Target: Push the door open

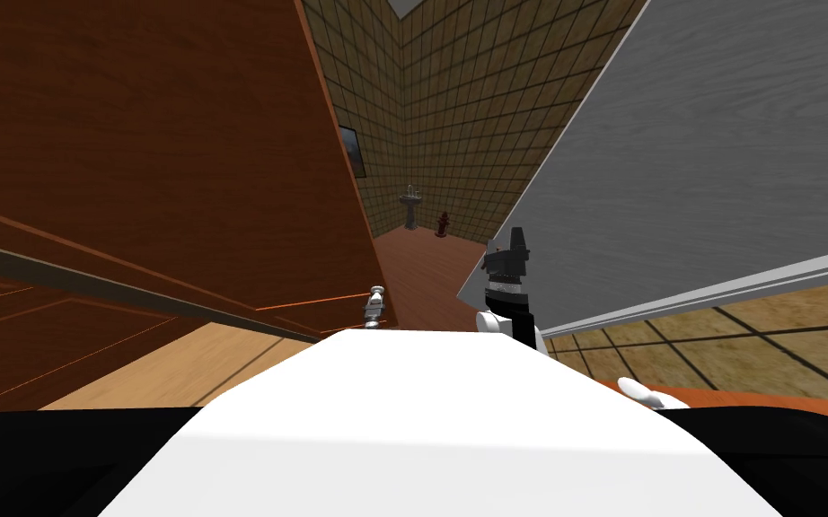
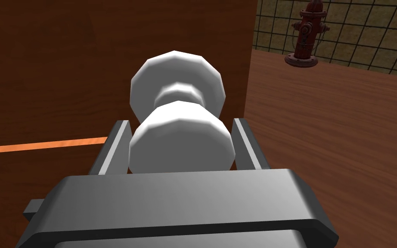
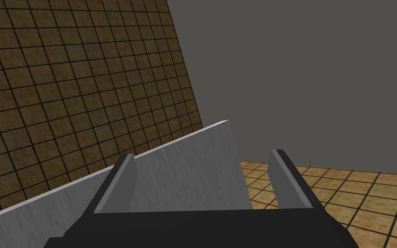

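My left end effector [image 2: 181,122] holds the white knob [image 2: 179,142]. The door [image 1: 179,135] is partly open at twelve o'clock; more pushing left. My right end effector [image 3: 202,155] gapes wide.

The door [image 1: 179,179] takes the head view's left, a wall [image 1: 717,162] the right; between them, upper centre, a sink [image 1: 411,208] stands left of a hydrant [image 1: 442,224]. At the door's edge, lower centre, the knob [image 1: 374,305] sits clasped inside the left gripper [image 2: 181,124]
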You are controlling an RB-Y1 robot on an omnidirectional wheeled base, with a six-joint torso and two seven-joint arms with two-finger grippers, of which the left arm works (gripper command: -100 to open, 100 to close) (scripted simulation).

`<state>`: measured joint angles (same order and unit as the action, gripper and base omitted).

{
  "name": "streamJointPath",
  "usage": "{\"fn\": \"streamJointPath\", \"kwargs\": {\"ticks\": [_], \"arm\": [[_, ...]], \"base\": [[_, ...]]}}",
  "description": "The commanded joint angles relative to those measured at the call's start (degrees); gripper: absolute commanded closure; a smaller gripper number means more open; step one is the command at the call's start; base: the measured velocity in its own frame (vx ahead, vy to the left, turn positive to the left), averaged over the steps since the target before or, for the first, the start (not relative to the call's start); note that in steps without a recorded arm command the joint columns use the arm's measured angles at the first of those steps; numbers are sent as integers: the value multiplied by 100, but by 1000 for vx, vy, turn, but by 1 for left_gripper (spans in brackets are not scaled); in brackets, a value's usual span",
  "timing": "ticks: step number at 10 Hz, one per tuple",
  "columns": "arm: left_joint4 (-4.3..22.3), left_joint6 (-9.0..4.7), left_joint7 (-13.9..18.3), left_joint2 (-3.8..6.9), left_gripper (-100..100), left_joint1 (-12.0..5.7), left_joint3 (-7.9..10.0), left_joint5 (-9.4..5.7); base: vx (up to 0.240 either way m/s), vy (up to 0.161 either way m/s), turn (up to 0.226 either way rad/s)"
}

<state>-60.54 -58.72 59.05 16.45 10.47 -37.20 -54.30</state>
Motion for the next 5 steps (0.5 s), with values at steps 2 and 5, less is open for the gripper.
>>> {"fn": "streamJointPath", "kwargs": {"ticks": [2, 5], "arm": [[53, 172, 52, -152, 100, -107, 402, 182], [153, 280, 111, -266, 100, -178, 748, 306]], "base": [[22, -20, -19], [25, -15, -19]]}}
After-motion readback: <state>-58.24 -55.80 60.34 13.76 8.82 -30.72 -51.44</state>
